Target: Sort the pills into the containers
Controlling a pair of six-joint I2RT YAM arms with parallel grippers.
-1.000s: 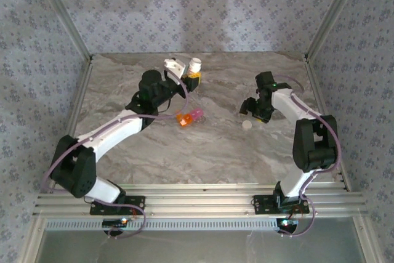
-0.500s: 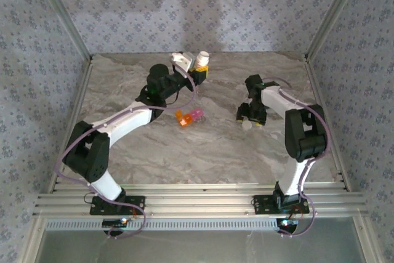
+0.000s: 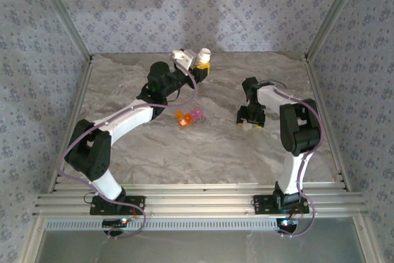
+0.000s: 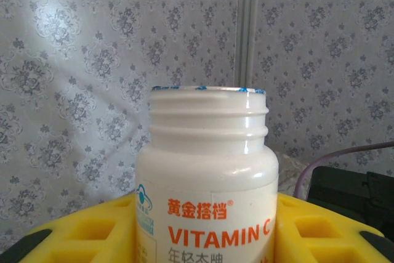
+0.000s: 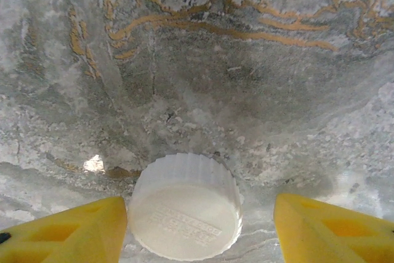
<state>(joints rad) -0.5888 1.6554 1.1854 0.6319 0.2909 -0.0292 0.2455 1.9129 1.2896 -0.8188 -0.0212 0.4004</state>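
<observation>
While your left arm stretches out to the far middle of the marble table (image 3: 203, 152), your left gripper (image 3: 201, 69) is clamped on the white bottle (image 3: 204, 56). From the left wrist camera, the bottle stands upright between the yellow fingers (image 4: 80, 238). Its mouth is uncapped and the label reads VITAMIN C in orange. You can't see inside it.

Just nearer than that, the containers (image 3: 189, 116) lie on the table around mid-depth, apart from both grippers. The orange compartment is at the left end and the pink ones run to the right. They're too small to tell whether the lids are up or down.

Further right, your right gripper (image 3: 251, 121) points down at the table with its jaws open around a white ribbed cap (image 5: 184, 209) lying flat. In the right wrist view, the finger (image 5: 68, 235) on the left sits just beside the cap's rim, and I can't tell if it touches. The other finger is clearly apart from the cap.
</observation>
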